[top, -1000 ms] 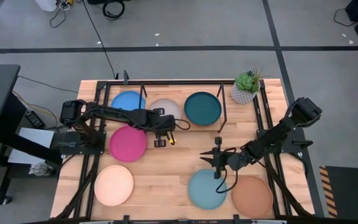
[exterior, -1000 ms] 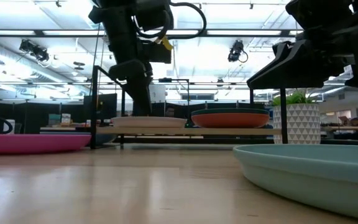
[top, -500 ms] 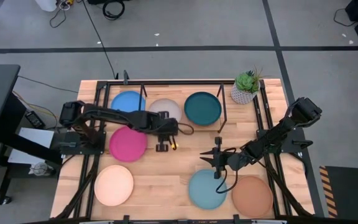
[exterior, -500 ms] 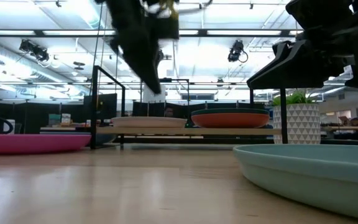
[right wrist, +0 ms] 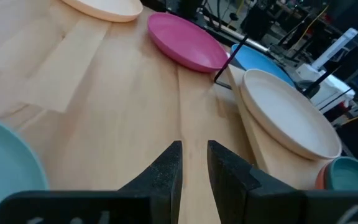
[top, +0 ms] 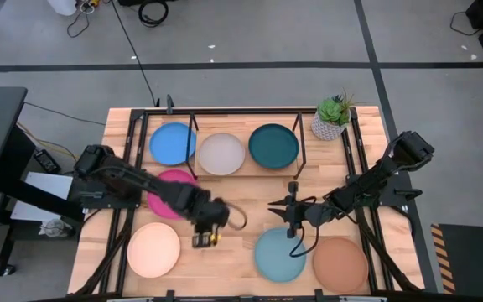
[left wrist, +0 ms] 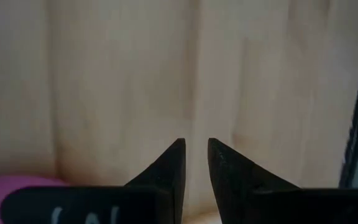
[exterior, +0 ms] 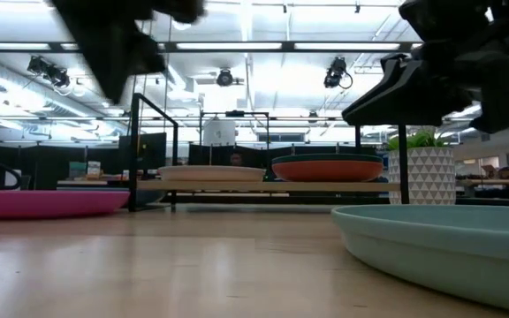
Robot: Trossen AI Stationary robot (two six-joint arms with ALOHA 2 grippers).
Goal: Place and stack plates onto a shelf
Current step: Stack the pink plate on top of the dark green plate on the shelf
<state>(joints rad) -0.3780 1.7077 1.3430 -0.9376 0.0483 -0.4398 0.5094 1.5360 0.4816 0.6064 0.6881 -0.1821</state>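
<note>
L gripper (top: 201,241) – fingers nearly closed, empty, beside cream plate (top: 153,249). R gripper (top: 289,208) – nearly closed, empty, above light-teal plate (top: 278,255).

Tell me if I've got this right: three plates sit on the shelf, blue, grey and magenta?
Not quite. In the high view the shelf holds the grey plate and the dark teal plate stacked on a red-orange one. The blue and magenta plates lie on the table.

shelf (top: 225,172): three plates, two of them stacked | table (top: 233,243), front: four plates | plant (top: 332,117): shelf's right
</note>
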